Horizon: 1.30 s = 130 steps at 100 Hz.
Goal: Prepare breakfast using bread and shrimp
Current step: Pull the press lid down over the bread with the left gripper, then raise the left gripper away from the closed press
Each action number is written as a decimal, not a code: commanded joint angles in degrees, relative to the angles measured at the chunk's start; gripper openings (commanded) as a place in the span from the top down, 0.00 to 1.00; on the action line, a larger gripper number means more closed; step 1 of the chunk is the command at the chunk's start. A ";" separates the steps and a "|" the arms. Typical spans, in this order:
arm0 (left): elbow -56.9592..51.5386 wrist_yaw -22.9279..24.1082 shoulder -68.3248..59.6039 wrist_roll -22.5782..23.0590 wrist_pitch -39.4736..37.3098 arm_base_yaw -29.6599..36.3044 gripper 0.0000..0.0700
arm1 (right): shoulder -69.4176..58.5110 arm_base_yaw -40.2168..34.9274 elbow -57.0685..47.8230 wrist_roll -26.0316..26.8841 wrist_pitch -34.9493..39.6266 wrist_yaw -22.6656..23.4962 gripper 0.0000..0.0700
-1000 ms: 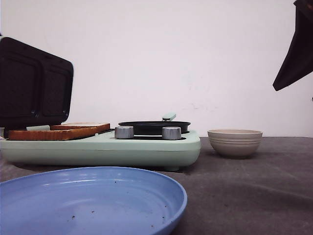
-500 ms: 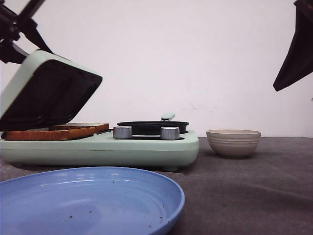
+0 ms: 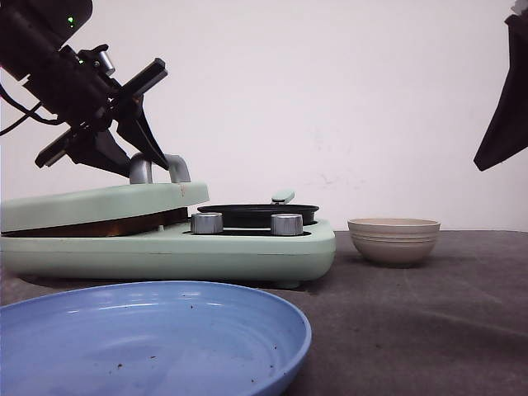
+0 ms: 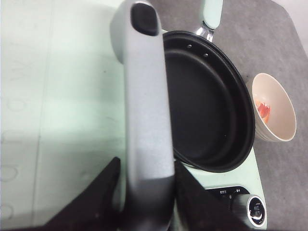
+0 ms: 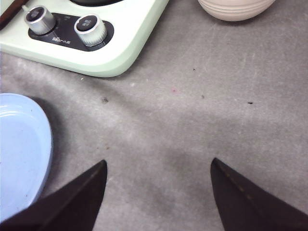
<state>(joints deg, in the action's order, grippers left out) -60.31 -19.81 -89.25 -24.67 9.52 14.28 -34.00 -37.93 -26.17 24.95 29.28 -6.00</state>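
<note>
While a second earlier the lid (image 3: 99, 202) was propped open, it was now nearly down on the bread (image 3: 91, 227), only a brown edge peeking out. Left gripper (image 4: 144, 192) was clamped around the handle (image 4: 144, 106); right gripper (image 5: 159, 185) hung open. Toasting looked ready to start, shrimp (image 4: 263, 109) waiting in the bowl (image 4: 284, 120).

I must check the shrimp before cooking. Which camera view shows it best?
The left wrist view: it looks down into the beige bowl, where the shrimp lies. The front view shows only the bowl's side wall, and the right wrist view only its outer wall.
</note>
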 commanded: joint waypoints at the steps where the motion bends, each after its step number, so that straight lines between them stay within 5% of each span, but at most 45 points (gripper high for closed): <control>1: 1.53 0.61 -2.93 -6.16 5.57 -0.74 0.85 | -0.28 -0.57 -0.11 0.57 -0.39 0.00 0.41; 16: 1.53 -3.30 -2.93 -6.14 5.64 -1.62 0.54 | -0.28 -0.57 -0.11 0.57 -0.39 0.00 0.41; 58: 1.42 -19.71 -2.67 -5.95 5.57 -6.08 0.54 | -0.26 -0.57 -0.11 0.55 -0.39 0.00 0.41; 99: 1.42 -17.29 7.78 -3.65 2.40 -9.57 0.54 | -0.26 -0.57 -0.11 0.52 0.44 -0.02 0.41; 130: 1.42 -3.91 22.64 5.35 1.03 -10.19 0.55 | -0.26 -0.57 -0.11 0.52 0.42 -0.02 0.41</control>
<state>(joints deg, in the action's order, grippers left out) -58.30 -26.00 -69.01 -23.14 11.62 4.14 -34.00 -37.93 -26.17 24.95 29.95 -6.00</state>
